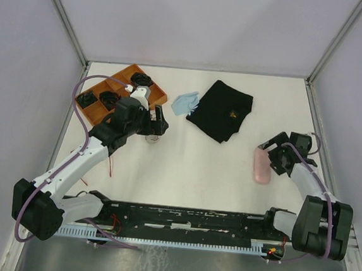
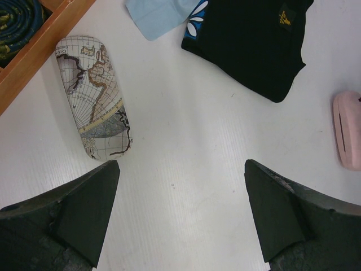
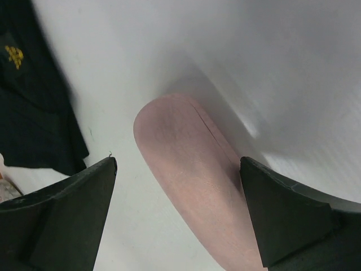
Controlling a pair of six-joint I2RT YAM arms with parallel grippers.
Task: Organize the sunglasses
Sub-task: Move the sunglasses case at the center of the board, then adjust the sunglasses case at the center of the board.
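Top view: no sunglasses show. The right gripper (image 1: 273,154) hangs at the oblong pink glasses case (image 1: 261,166), and the left gripper (image 1: 160,122) is beside the wooden tray (image 1: 159,94).

Left wrist: the jaws are spread wide and empty. The grey map-printed glasses case (image 2: 93,96) lies ahead-left, its long axis pointing away.

Right wrist: the jaws are spread wide across the pink case's short width, gripping nothing. Whether the cases hold the sunglasses I cannot tell.

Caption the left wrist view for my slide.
Open left gripper above the table, near the map-print glasses case.
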